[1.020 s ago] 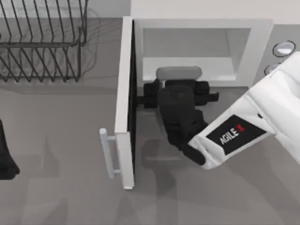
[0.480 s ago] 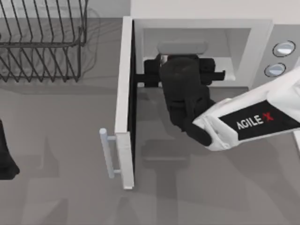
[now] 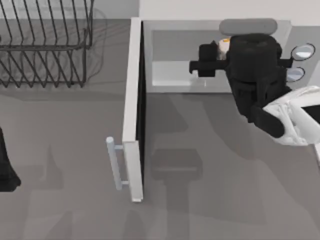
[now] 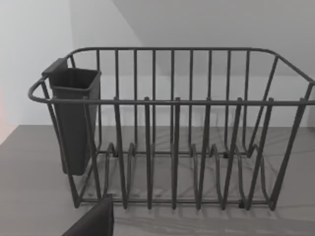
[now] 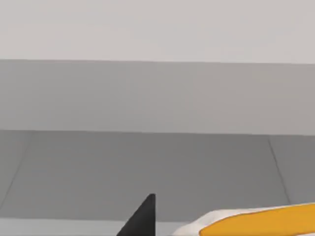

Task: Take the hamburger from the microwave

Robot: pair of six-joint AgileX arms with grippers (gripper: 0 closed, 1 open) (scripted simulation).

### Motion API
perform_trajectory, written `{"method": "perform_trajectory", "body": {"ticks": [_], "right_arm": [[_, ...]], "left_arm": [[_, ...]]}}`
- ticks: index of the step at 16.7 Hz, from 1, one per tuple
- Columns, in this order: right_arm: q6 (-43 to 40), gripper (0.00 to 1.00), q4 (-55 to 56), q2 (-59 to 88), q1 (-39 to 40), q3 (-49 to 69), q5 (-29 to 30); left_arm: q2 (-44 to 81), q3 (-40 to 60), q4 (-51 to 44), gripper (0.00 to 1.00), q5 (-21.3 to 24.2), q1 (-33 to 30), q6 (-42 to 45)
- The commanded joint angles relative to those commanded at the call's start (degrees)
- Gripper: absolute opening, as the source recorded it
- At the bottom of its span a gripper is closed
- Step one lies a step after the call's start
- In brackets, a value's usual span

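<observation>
Start at nine o'clock in the top view: your left arm (image 3: pixel 6 165) sits parked at the table's left edge, and you cannot tell how its jaws stand; its wrist camera looks at one dark wire dish rack (image 4: pixel 172 132) with one cutlery cup (image 4: pixel 74 118) hung on its end, the same rack lying at eleven o'clock on the table (image 3: pixel 65 200). Moving toward the middle, one white door (image 3: pixel 134 110) stands swung fully open, its bar handle (image 3: pixel 116 162) pointing to about seven o'clock, and behind it the one microwave (image 3: pixel 210 75) shows its pale cavity. At one o'clock your right gripper (image 3: pixel 222 52) is in front of the right-hand part of the cavity mouth, and a scrap of cream and orange, the one hamburger (image 3: pixel 223 46), shows right against the gripper's tip; the right wrist view puts the hamburger's orange band (image 5: pixel 261 223) close under the camera beside a dark fingertip (image 5: pixel 140 216). The jaws are closed on it. Two round dials (image 3: pixel 303 51) sit at two o'clock, partly behind the arm. By my reading you are carrying the hamburger, already out of the microwave; next you take it further to the right, clear of the microwave and away from the door.
</observation>
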Motion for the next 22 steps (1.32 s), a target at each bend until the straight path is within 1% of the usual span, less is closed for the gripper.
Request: {"method": "perform_trajectory", "body": {"ticks": [4, 7, 13, 15, 17, 22], "right_arm": [[-1.09, 0.00, -7.04, -15.01, -7.10, -8.40, -6.69], [-1.63, 0.00, -10.54, -20.79, -10.63, -12.56, -10.03], [-1.60, 0.00, -10.84, -21.24, -10.96, -13.07, -10.43], [-1.57, 0.00, -8.80, -19.22, -10.91, -13.56, -10.33], [-1.54, 0.00, -4.32, -15.14, -10.84, -14.60, -10.20], [-1.52, 0.00, 15.01, -1.75, -10.87, -18.82, -9.98]], "left_arm": [[0.00, 0.00, 0.00, 1.00, 0.00, 0.00, 0.00], [0.00, 0.00, 0.00, 1.00, 0.00, 0.00, 0.00], [0.00, 0.00, 0.00, 1.00, 0.00, 0.00, 0.00], [0.00, 0.00, 0.00, 1.00, 0.00, 0.00, 0.00], [0.00, 0.00, 0.00, 1.00, 0.00, 0.00, 0.00], [0.00, 0.00, 0.00, 1.00, 0.00, 0.00, 0.00]]}}
